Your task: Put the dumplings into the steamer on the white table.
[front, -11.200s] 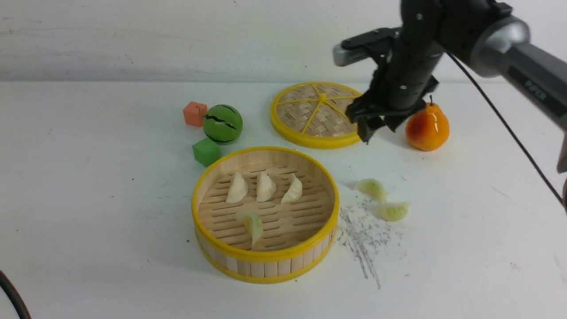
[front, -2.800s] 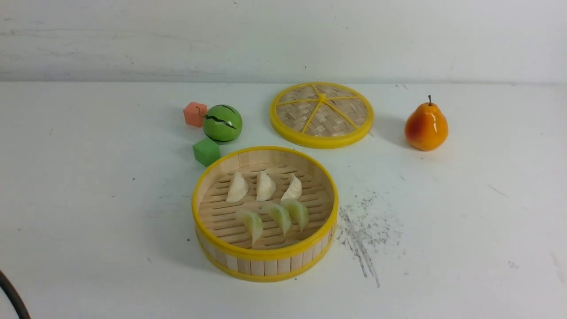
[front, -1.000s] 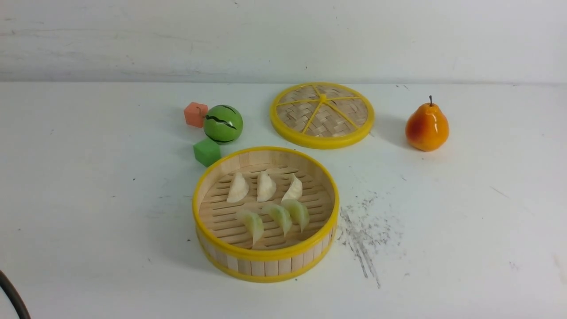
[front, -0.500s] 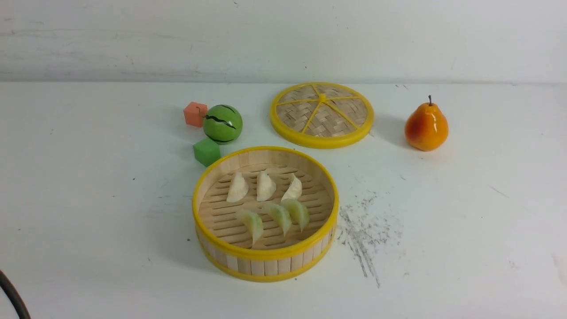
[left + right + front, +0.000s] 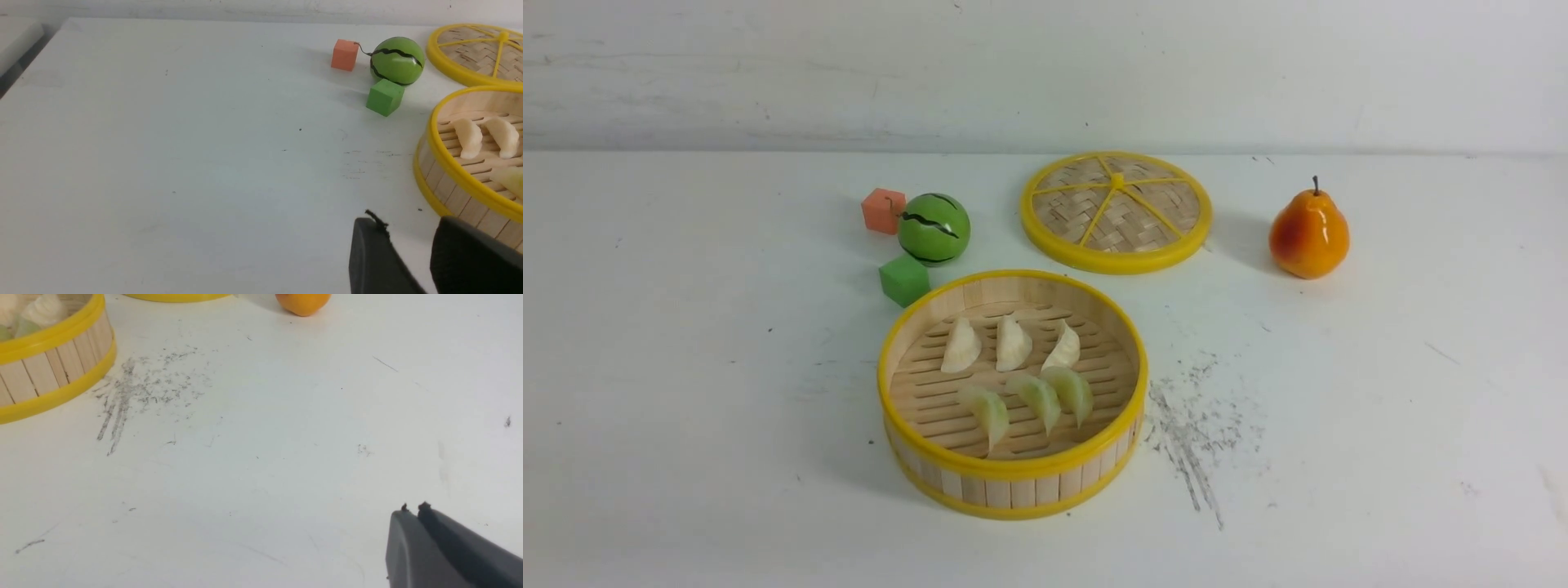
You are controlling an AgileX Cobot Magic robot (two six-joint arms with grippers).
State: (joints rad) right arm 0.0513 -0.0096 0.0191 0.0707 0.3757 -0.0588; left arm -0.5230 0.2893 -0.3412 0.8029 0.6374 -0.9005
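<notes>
Dumplings (image 5: pixel 1013 371) in steamer (image 5: pixel 1013 478); end effectors apart.

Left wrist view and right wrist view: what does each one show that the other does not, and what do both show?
Only the left wrist view shows the orange cube, the striped green ball, the green cube and the left gripper, slightly open. Only the right wrist view shows the grey scratch marks, the bottom of the pear and the right gripper, shut and empty. Both show the steamer with dumplings inside, the lid's yellow edge, and the white table.
</notes>
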